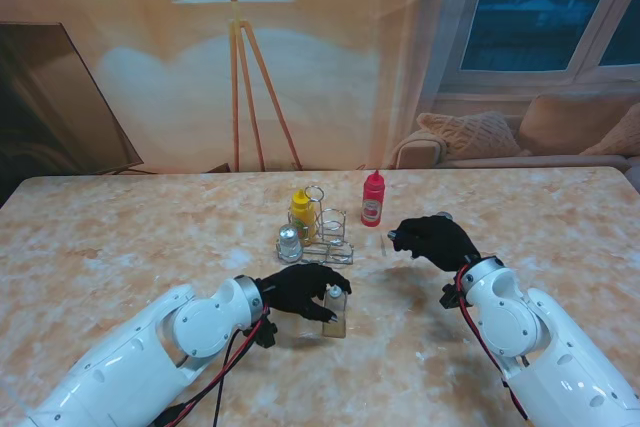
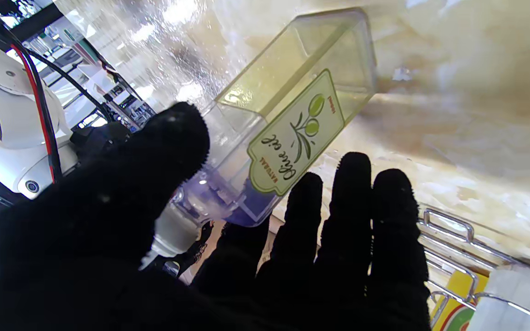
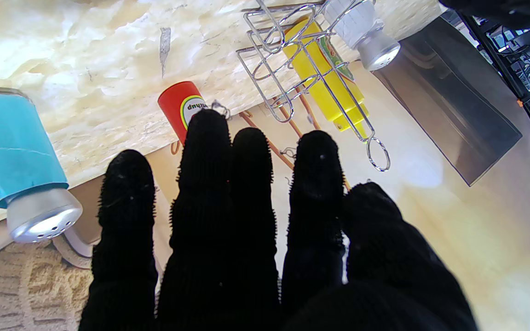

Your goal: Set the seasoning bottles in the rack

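Observation:
A square clear olive oil bottle (image 1: 334,313) (image 2: 292,101) stands on the table, nearer to me than the wire rack (image 1: 330,232) (image 3: 274,50). My left hand (image 1: 303,288) (image 2: 164,239) is closing on the olive oil bottle, thumb on its shoulder and fingers on the other side of its neck. The rack holds a yellow bottle (image 1: 301,211) (image 3: 325,78) and a white shaker with a silver cap (image 1: 289,242) (image 3: 357,27). A red ketchup bottle (image 1: 372,199) (image 3: 177,103) stands right of the rack. My right hand (image 1: 432,239) (image 3: 246,220) hovers partly closed, right of the rack. A blue shaker (image 3: 12,138) stands beside it.
The marble table (image 1: 120,237) stretches wide on both sides. A floor lamp (image 1: 240,67) and a sofa with cushions (image 1: 520,137) stand behind its far edge. In the stand view the blue shaker is mostly hidden behind my right hand.

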Controlling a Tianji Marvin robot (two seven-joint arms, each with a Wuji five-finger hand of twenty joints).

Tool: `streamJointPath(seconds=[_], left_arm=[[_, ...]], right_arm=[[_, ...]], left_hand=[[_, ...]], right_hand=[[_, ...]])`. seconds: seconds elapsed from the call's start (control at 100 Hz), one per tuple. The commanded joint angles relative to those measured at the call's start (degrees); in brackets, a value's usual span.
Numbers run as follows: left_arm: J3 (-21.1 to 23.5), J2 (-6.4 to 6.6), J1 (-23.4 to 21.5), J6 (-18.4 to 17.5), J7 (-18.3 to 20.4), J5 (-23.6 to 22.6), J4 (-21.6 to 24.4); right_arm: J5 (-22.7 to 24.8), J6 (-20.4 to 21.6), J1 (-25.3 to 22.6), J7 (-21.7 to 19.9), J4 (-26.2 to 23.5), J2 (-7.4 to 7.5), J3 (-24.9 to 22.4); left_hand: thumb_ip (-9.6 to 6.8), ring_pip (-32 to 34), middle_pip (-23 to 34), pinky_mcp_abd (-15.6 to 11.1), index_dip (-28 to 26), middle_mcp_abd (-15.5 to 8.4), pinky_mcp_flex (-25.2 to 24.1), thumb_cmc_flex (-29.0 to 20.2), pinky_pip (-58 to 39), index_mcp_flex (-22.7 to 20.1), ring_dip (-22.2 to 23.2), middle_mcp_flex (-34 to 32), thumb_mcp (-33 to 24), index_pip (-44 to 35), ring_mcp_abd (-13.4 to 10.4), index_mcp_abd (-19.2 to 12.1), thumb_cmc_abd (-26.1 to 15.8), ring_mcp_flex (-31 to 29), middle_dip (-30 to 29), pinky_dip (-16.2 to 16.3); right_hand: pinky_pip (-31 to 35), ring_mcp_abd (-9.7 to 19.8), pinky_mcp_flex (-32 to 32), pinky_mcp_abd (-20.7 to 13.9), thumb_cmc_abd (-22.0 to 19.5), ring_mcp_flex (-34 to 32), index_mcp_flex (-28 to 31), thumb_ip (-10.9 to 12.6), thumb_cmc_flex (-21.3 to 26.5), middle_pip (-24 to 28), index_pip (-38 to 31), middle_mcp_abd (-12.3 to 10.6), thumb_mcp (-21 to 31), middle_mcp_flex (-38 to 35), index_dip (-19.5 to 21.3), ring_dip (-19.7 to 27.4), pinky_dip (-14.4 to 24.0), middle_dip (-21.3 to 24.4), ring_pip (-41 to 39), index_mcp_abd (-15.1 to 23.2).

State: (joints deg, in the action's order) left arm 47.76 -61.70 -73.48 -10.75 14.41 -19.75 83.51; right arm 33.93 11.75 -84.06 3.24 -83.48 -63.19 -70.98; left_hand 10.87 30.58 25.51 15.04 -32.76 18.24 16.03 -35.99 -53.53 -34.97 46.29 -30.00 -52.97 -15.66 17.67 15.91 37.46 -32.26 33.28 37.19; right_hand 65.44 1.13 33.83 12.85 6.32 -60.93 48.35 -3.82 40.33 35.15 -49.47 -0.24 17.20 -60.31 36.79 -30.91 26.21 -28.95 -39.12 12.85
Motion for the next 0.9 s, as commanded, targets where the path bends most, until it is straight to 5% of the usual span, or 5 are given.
streamJointPath(seconds=[0.0,0.25,0.41,0.64,0.89], left_arm=[[0.23,-0.43,-0.66,0.77,0.57,-0.04,0.24],[0.07,-0.47,-0.67,1.99,0.71,0.06,0.39],[0.40,-0.52,-0.89,2.44,0.48,-0.04,0.66],[0.95,-0.50,-1.11,3.24,0.81,0.33,1.19],[1.47,-0.49,-1.08,3.47,0.90,0.34,1.52]], right_arm=[[0.03,0.01,-0.48,-0.78,-0.23,-0.28,0.15],[0.01,-0.07,-0.46,-0.81,-0.27,-0.28,0.15],[0.04,-0.09,-0.52,-0.76,-0.34,-0.29,0.12],[0.13,-0.06,-0.57,-0.76,-0.37,-0.27,0.11],[0.14,-0.07,-0.58,-0.75,-0.39,-0.27,0.11]], left_hand=[[-0.95,2.48,2.48,-1.45,-2.61,-2.11,1.36,-2.21,-2.25,-2.01,2.70,-1.99,-0.75,-4.26,-1.68,-2.09,0.56,-2.50,1.81,2.00],[-1.93,5.42,6.08,-1.86,-4.57,-4.06,4.56,-7.84,-5.85,-2.41,5.98,-6.64,2.02,-16.59,-3.28,-5.09,-2.44,-7.52,3.26,4.05],[3.53,7.37,8.97,-2.35,-5.28,-6.91,6.91,-14.69,-8.27,-3.31,7.28,-10.14,8.72,-25.18,-4.35,-8.89,-0.55,-10.85,4.02,4.87],[2.11,11.34,6.17,-2.86,-0.24,-8.53,11.03,-20.56,-12.76,-5.49,9.44,-19.38,15.86,-37.27,-5.61,-12.99,-2.68,-16.53,15.95,6.57],[1.74,12.16,5.34,-2.86,0.66,-8.38,12.45,-21.28,-13.97,-6.86,9.73,-21.79,16.08,-38.21,-5.89,-12.95,-3.07,-18.21,16.44,7.02]], right_hand=[[1.19,0.79,-0.09,0.34,0.51,-1.33,0.21,-0.88,-0.68,0.93,-0.81,-0.71,0.89,-1.72,-0.54,-1.62,0.12,-2.06,-0.97,0.79],[1.17,0.73,-0.19,0.35,0.03,-1.34,0.30,-0.80,-0.68,0.91,-0.64,-0.62,0.57,-1.66,-0.42,-1.66,0.12,-2.06,-1.04,0.70],[1.19,0.81,-0.20,0.30,-0.12,-1.26,0.37,-0.72,-0.56,0.92,-0.55,-0.69,0.32,-1.69,-0.32,-1.64,0.15,-2.06,-0.99,0.70],[1.23,0.80,-0.16,0.38,-0.25,-1.27,0.37,-0.66,-0.43,0.92,-0.43,-0.63,-0.03,-1.69,-0.20,-1.65,0.18,-2.07,-1.02,0.73],[1.21,0.75,-0.20,0.35,-0.41,-1.29,0.46,-0.58,-0.29,0.91,-0.35,-0.69,-0.30,-1.72,-0.10,-1.64,0.17,-2.08,-1.03,0.68]])
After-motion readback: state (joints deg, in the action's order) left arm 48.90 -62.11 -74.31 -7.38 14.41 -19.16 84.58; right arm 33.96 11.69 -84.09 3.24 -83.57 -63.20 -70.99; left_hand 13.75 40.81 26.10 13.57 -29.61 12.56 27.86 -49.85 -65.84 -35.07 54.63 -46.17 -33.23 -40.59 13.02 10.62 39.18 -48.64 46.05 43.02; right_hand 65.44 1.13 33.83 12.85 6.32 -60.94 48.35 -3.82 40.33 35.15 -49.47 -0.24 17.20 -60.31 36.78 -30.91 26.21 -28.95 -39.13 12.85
